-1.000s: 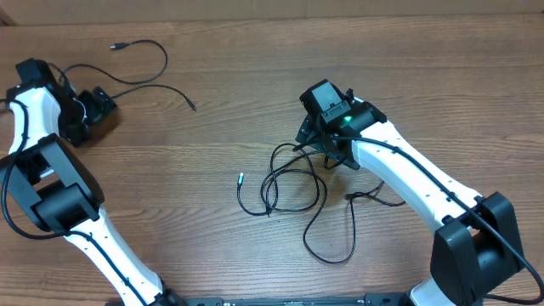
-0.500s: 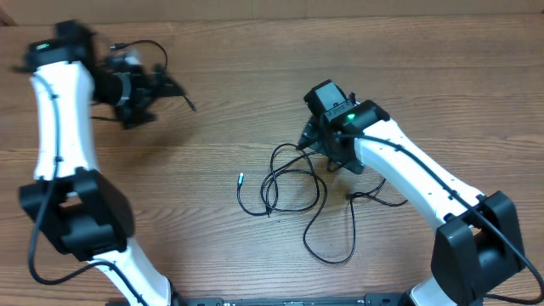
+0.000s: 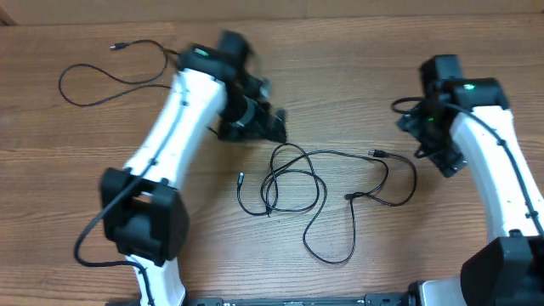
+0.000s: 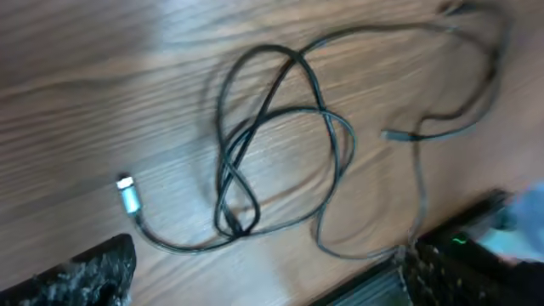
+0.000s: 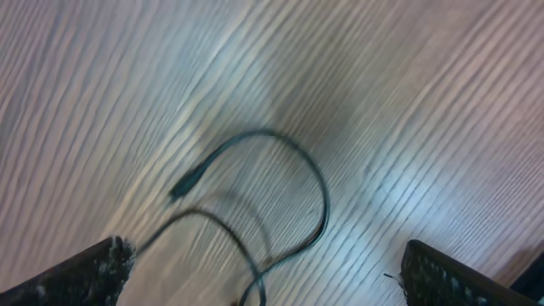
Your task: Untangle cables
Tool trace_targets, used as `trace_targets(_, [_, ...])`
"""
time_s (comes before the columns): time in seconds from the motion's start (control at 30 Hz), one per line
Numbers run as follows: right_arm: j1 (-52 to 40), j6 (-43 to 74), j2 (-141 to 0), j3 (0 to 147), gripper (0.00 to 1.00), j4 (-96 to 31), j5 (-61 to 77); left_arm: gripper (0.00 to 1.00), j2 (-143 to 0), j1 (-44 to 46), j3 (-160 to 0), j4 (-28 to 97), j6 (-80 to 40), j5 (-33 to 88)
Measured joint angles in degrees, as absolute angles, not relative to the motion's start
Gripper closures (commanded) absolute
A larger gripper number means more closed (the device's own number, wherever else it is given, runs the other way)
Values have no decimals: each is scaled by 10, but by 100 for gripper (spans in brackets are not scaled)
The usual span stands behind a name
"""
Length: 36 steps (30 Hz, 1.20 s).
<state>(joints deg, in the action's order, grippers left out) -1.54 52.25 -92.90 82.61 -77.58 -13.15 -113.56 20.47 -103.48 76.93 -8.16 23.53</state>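
**knotty_k:** Top view first. One lone cable (image 3: 119, 46) up in the far left corner of the table (image 3: 476, 34), well apart from everything else, so probably sorted already. The rest bunched into a tangle (image 3: 272, 183) mid-table, with a strand trailing right to a black plug (image 3: 374, 153).

**wirehead:** Yep. Left gripper (image 3: 274, 129) hovering just up-left of that tangle, spread wide, holding nothing. Right gripper (image 3: 438, 155) over by the black plug, same deal: wide open, empty.

**knotty_k:** Left wrist view next. Tangle (image 4: 272, 144) right out front, loops crossing over each other a few times, silver plug (image 4: 127, 195) sticking out at the left end. Fingers (image 4: 93, 272) down in the bottom corners, far apart, only wood and cord in between.

**wirehead:** Right wrist view pretty blurry. Still, can make out a curved strand (image 5: 297, 170) ending in the black plug (image 5: 183, 189), flat on the wood. Fingers (image 5: 85, 272) wide apart here too, gripping nothing.

**knotty_k:** So, guessing: one cord done, now lining up for the next grab.

**wirehead:** Agreed. Next up, probably: drop low, pinch a single strand near a free end, silver plug for the left, black plug for the right, then pull apart sideways. Tricky bit: thin cord flat on the table, and easy to snag two strands at a crossing.
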Motion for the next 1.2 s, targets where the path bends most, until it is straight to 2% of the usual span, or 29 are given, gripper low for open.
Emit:
trace_targets(0.2, [26,522,-929,826,0,-785,-10,0,-1135,296,-947,632,-138,160])
trace_targets(0.47, [26,522,-929,826,0,-764,54,0,-1135,302,-872,498,-173,104])
trace_targets(0.5, [26,522,-929,826,0,-763,58,8,-1135,302,-864,486,-176,102])
trace_targets(0.57, [26,522,-929,826,0,-763,60,12,-1135,302,-843,472,-180,97])
trace_targets(0.73, [26,522,-929,826,0,-763,62,9,-1135,302,-813,455,-183,92])
trace_targets(0.77, [26,522,-929,826,0,-762,62,11,-1135,302,-804,445,-183,91])
trace_targets(0.9, [26,522,-929,826,0,-762,62,31,-1135,303,-781,421,-185,91])
trace_targets(0.97, [26,522,-929,826,0,-763,62,37,-1135,302,-779,416,-188,91])
trace_targets(1.0, [26,523,-929,826,0,-763,62,43,-1135,302,-779,414,-189,91])
trace_targets(1.03, [26,523,-929,826,0,-763,62,51,-1135,302,-779,411,-189,91])
trace_targets(1.07, [26,522,-929,826,0,-762,62,73,-1135,302,-779,408,-189,91])
trace_targets(1.13, [26,522,-929,826,0,-762,62,96,-1135,302,-779,407,-192,91])
trace_targets(1.2, [26,523,-929,826,0,-762,62,96,-1135,302,-780,417,-191,92])
